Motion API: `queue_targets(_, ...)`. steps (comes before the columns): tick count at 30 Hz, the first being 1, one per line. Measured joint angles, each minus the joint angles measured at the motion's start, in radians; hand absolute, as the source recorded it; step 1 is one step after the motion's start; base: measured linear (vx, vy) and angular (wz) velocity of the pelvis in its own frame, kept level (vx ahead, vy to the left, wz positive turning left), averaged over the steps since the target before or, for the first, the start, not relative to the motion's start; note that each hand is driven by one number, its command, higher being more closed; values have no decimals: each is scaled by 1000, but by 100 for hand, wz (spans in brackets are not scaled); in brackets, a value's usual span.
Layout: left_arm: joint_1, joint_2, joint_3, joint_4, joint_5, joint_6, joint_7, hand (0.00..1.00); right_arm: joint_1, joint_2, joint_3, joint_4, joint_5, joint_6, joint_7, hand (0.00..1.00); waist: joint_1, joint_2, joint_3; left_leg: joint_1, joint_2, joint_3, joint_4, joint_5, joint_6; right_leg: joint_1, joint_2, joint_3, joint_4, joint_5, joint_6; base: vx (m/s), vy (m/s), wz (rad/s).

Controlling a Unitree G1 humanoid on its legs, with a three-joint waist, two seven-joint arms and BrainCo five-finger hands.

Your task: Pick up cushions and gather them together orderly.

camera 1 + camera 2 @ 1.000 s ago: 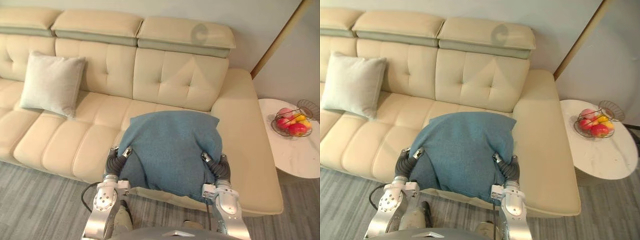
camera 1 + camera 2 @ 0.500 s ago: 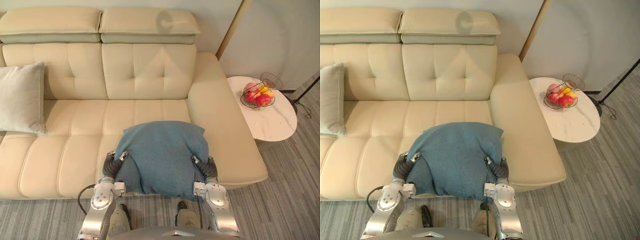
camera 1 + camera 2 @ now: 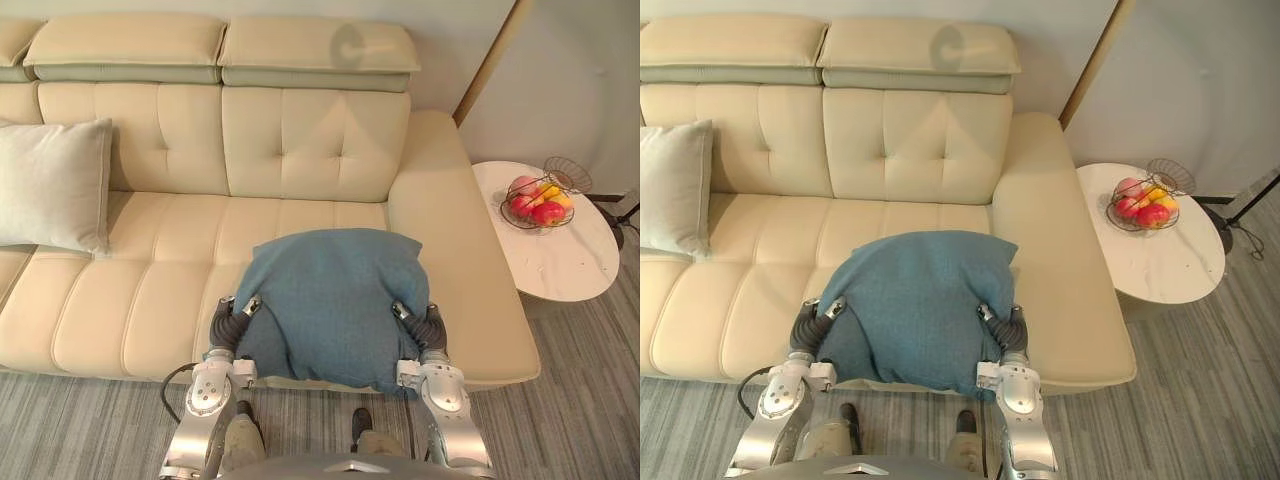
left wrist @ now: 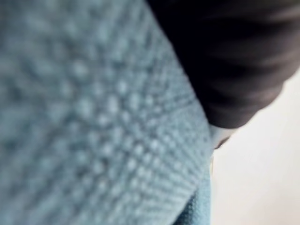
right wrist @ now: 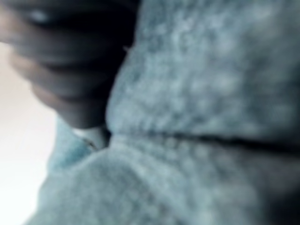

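One cream tufted leather sofa (image 3: 300, 150), one round white table (image 3: 565, 265) well right of the right hand (image 3: 427, 328), two cushions, and one wire fruit basket (image 3: 538, 200) on that table. Both arms reach forward, and the blue knitted cushion (image 3: 335, 300) is clamped between the right hand and the left hand (image 3: 230, 322). How far either is closed cannot be told. The pale grey fabric cushion (image 3: 55, 185) leans well left of the left hand.

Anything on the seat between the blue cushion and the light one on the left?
Nothing visible: bare sofa seat lies between the blue cushion and the light cushion. Left hand and right hand flank the blue one.
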Motion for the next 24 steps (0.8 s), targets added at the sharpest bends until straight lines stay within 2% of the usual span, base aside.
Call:
queue_targets(2,-32,5,8,0,3,0,9,100,-35,-3,13,0,0,0,-5,100,0,0,1,-17,-3,-2,-31,26,-1,-29,1,-6,0,6,-6,-26,-35,6)
queue_targets(3,-93,9,21,0,15,0,47,100,-98,-11,29,1,0,0,-24,100,1,1,1,-55,-1,-3,-54,54,-3,-78,6,-9,8,16,-12,-63,-30,4)
queue_targets(7,-223,17,31,0,30,-1,111,100,-232,-17,33,0,-8,0,-77,100,10,11,21,-107,1,-2,-66,82,0,-155,7,-8,49,19,-15,-94,-6,-1)
queue_targets(8,-286,23,35,0,49,-4,159,100,-300,-18,50,0,-30,0,-129,100,13,14,27,-136,1,0,-64,91,2,-195,6,-3,74,18,-16,-121,4,-8)
queue_targets(10,-375,40,50,0,59,-7,204,100,-393,-18,66,0,-57,0,-176,100,15,15,33,-179,0,4,-60,104,5,-258,5,6,111,16,-17,-119,1,-4)
queue_targets(11,-466,61,57,3,60,-8,248,100,-482,-19,66,1,-66,0,-224,100,18,17,58,-207,-3,-1,-59,113,6,-298,2,6,144,10,-18,-156,-6,7)
queue_targets(14,-654,115,61,48,60,-13,315,100,-647,-29,63,9,-101,0,-312,100,21,18,78,-280,-10,-14,-65,145,6,-395,-5,4,211,-5,-26,-176,-33,20)
queue_targets(15,-808,156,69,113,60,-18,352,100,-794,-44,51,50,-114,0,-370,100,23,18,102,-314,-19,-22,-85,177,7,-454,-15,0,256,-12,-25,-121,-59,20)
queue_targets(17,-885,168,73,152,60,-18,367,100,-867,-44,33,78,-134,1,-389,100,23,22,108,-329,-27,-28,-110,200,7,-482,-19,-3,271,-14,-25,-100,-64,22)
queue_targets(20,-1144,220,78,252,60,-20,408,100,-1086,-70,-21,116,-145,7,-467,100,28,45,152,-376,-42,-40,-201,280,12,-571,-30,-20,307,-14,-25,-73,-59,25)
queue_targets(24,-1391,242,99,359,95,-20,441,100,-1309,-80,-98,205,-152,30,-529,100,31,47,176,-450,-51,-57,-278,361,11,-685,-35,-30,346,-14,-26,-45,-60,14)
